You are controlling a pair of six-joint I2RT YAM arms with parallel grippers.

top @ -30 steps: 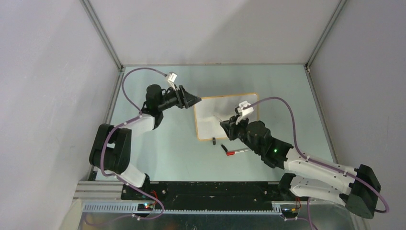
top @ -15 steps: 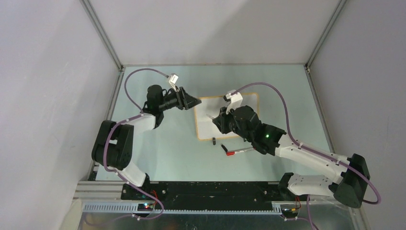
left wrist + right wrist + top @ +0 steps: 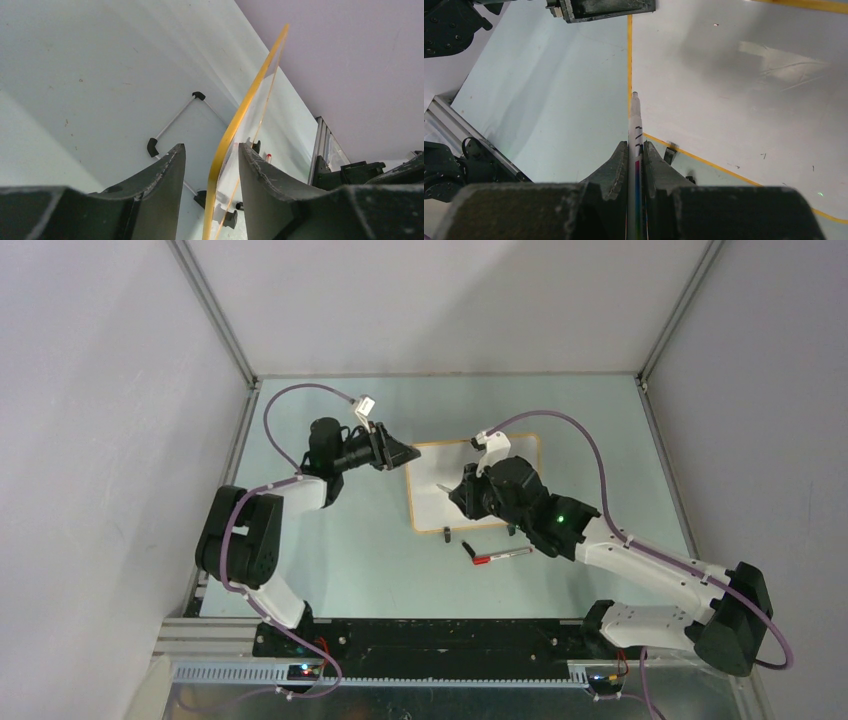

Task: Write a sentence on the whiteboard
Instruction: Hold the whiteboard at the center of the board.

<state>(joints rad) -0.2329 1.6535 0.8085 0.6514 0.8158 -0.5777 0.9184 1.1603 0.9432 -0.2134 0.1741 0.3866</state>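
Note:
The whiteboard [image 3: 428,508] is held up off the table on a stand, white with a thin orange frame [image 3: 250,95]. No writing shows on its face [image 3: 734,100]. My left gripper [image 3: 408,452] is at the board's far left corner. Its jaws [image 3: 211,147] stand astride the orange edge with a gap on each side, so it is open. My right gripper [image 3: 457,492] hovers over the board's left part, shut [image 3: 635,145] on a white marker [image 3: 636,117]. The marker's tip points at the board's left frame.
A red-capped pen [image 3: 500,556] lies on the table just in front of the board. A black clip foot [image 3: 446,533] sticks out from the board's near edge. The enclosure's grey walls close in the table on the left, right and back.
My right arm has shifted only slightly over the board, turning the marker a little. The left gripper's jaws have narrowed around the board's corner.

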